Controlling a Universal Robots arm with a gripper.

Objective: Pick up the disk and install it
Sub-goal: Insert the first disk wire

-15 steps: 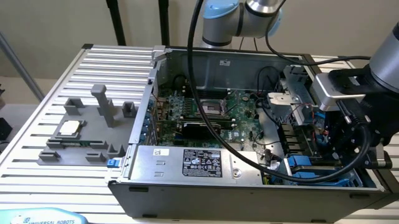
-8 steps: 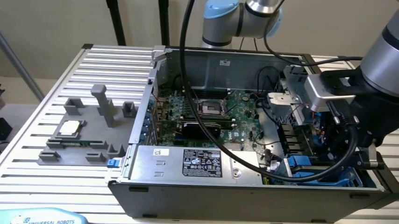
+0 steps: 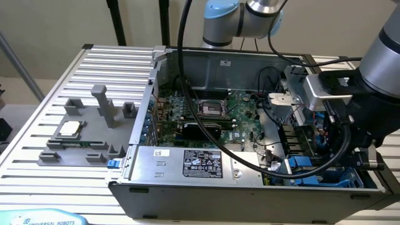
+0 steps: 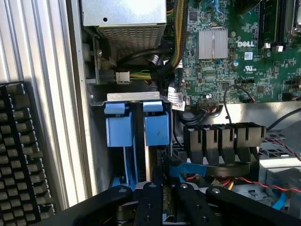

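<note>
The black-fingered pincer (image 4: 162, 200) hung just short of the silver-grey disk in its bright blue plastic carrier (image 4: 155, 129), which stood edge-on directly ahead, long axis running into the grey metal bay (image 4: 136, 97).

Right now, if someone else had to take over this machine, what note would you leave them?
Gripper: the black gripper is low inside the open silver computer case, at the drive bay. Whether it is gripping anything cannot be judged.
Things: two bright blue plastic disk carriers stand edge-on in the bay, just ahead of the gripper.
Done: the gripper is at the bay, far from the grey parts holder on the exterior view's left, which carries a small square silver chip.
Left: seating of the disk is unconfirmed.
</note>
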